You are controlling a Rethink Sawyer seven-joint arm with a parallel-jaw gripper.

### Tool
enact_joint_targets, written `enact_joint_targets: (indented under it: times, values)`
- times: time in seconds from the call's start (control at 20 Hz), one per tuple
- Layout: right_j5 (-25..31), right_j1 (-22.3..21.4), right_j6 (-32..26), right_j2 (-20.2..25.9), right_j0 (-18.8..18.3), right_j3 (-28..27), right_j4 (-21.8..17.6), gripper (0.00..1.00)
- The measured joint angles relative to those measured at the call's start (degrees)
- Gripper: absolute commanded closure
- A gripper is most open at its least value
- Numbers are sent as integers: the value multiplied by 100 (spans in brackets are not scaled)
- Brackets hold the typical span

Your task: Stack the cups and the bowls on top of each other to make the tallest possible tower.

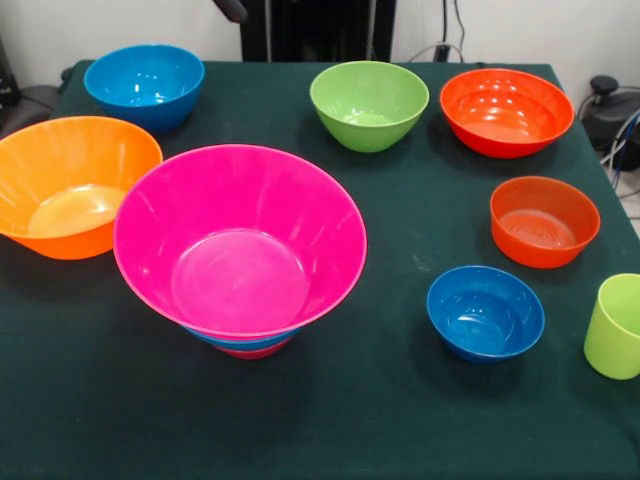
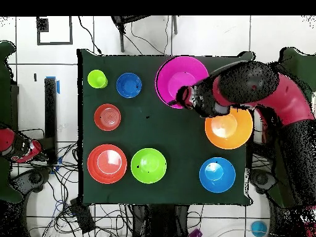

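Observation:
The tower stands at the table's front left in the front view. It is the large pink bowl (image 1: 240,240) sitting upright on a blue bowl (image 1: 235,341), with a small crimson bowl (image 1: 255,351) showing underneath. The lime-green cup (image 1: 615,325) stands upright at the right edge, also seen from above (image 2: 97,79). In the overhead view my gripper (image 2: 186,97) hangs high over the pink bowl's (image 2: 176,77) rim, on the side toward the orange bowl. Only a dark tip (image 1: 232,10) shows at the front view's top edge.
Loose upright bowls stand around the tower: large orange (image 1: 70,185), medium blue (image 1: 145,85), green (image 1: 368,103), large red-orange (image 1: 506,110), smaller red-orange (image 1: 544,220) and small blue (image 1: 485,312). The arm (image 2: 259,86) reaches over the orange bowl (image 2: 228,128).

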Motion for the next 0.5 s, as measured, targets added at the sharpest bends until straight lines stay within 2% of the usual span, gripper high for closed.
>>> enact_joint_targets:
  times: [0.25,0.5]
  values:
    - [-611,54,0,-98,322,75,1,0]
    - [-970,64,0,-244,600,116,4,0]
